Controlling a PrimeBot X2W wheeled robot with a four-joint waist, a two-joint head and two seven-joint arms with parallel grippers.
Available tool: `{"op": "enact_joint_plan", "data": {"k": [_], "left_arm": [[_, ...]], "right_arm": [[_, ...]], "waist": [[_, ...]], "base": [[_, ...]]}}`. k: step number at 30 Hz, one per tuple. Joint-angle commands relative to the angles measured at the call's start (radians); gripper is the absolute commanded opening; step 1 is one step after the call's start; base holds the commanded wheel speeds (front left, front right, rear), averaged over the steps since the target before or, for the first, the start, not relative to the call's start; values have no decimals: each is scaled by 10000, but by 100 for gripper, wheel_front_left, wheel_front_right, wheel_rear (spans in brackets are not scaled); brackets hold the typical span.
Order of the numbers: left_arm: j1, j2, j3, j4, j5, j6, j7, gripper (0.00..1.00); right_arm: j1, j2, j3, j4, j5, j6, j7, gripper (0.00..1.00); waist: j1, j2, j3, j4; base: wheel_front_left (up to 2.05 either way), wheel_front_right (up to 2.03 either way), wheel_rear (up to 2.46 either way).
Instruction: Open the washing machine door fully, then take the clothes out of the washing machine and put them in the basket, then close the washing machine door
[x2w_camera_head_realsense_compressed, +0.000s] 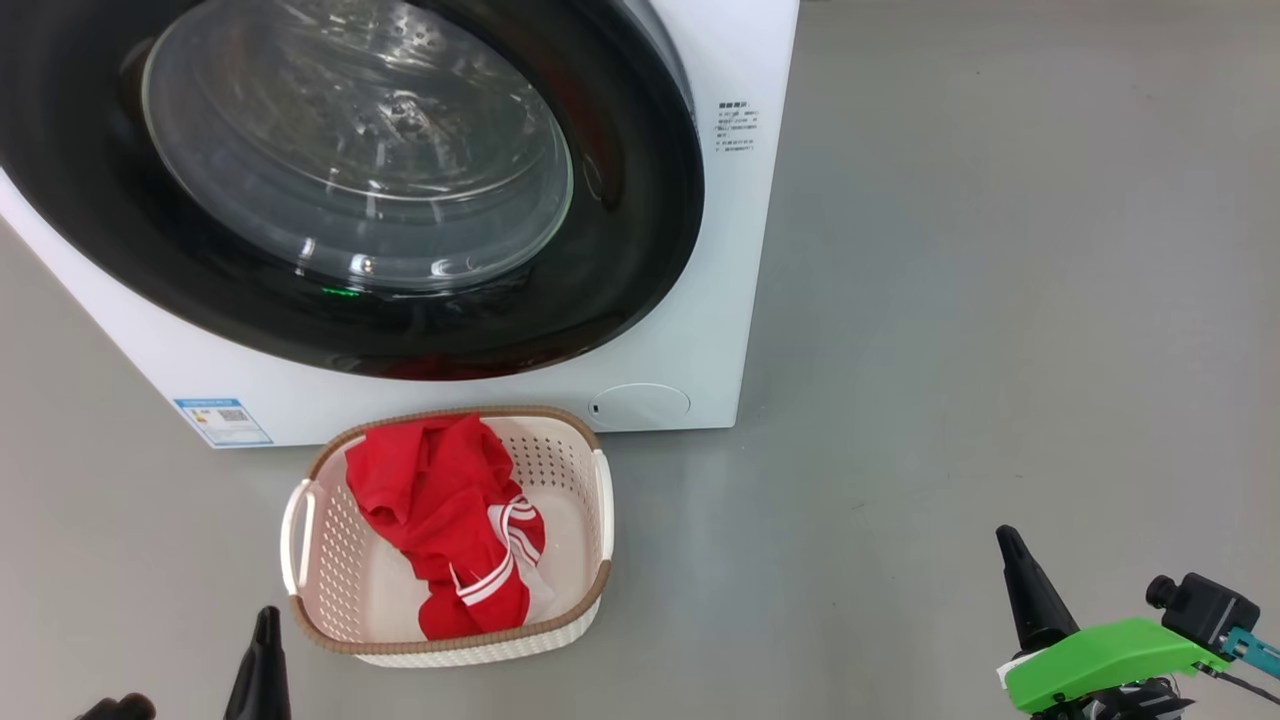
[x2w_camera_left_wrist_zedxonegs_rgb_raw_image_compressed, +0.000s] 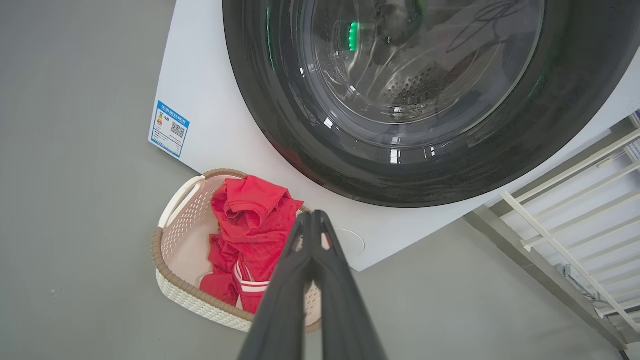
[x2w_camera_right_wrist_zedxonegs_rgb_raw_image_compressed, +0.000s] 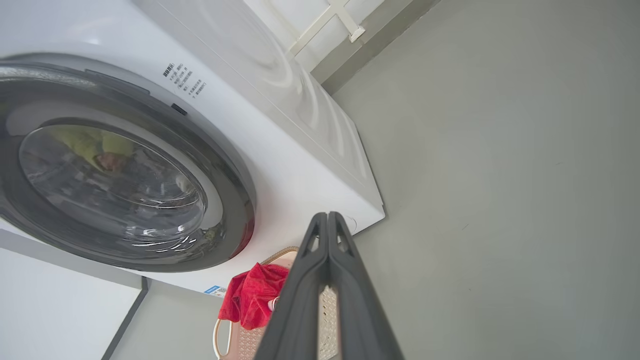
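**Door shut, red clothes in basket, both grippers closed and empty**

- The washing machine (x2w_camera_head_realsense_compressed: 710, 330): the big white box you see at upper left in the head view, standing on the grey floor (x2w_camera_head_realsense_compressed: 980, 300). Small printed text sits on its upper right front.
- The washing machine door (x2w_camera_head_realsense_compressed: 630, 250): a wide glossy black ring around a bulging clear glass bowl. It lies flat against the machine's front. Perforated drum metal shows through the glass.
- The basket (x2w_camera_head_realsense_compressed: 452, 412): cream-white and perforated, with a brown woven-look rim and white side handles. It sits on the floor just in front of the machine, below the door.
- The clothes (x2w_camera_head_realsense_compressed: 435, 500): bright red fabric, crumpled, with white stripe trim showing near the middle. They lie inside the basket, piled toward the wall nearest the machine.
- Round white cap (x2w_camera_head_realsense_compressed: 640, 403): low on the machine's front, just beyond the basket.
- Blue label (x2w_camera_head_realsense_compressed: 222, 420): at the lower left corner of the front.
- Left gripper (x2w_camera_left_wrist_zedxonegs_rgb_raw_image_compressed: 312, 216): fingers pressed together, holding nothing, apart from the basket.
- Right gripper (x2w_camera_right_wrist_zedxonegs_rgb_raw_image_compressed: 327, 216): fingers pressed together, holding nothing, well to the basket's right.
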Motion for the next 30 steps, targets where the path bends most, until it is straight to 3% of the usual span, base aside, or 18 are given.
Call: {"op": "enact_joint_plan", "data": {"k": [1,30], "left_arm": [[-400,161,213,-285,-271,-12,64,0],[-602,148,490,-436,-3352,-20,887,0]], "right_arm": [[-58,-14,-12,-305,241,-7,60,0],[14,221,-482,-824,2943,-12,914,0]], "waist": [[-1,0,-14,1],[-1,0,-307,13]], "base": [[0,0,0],[0,0,0]]}}
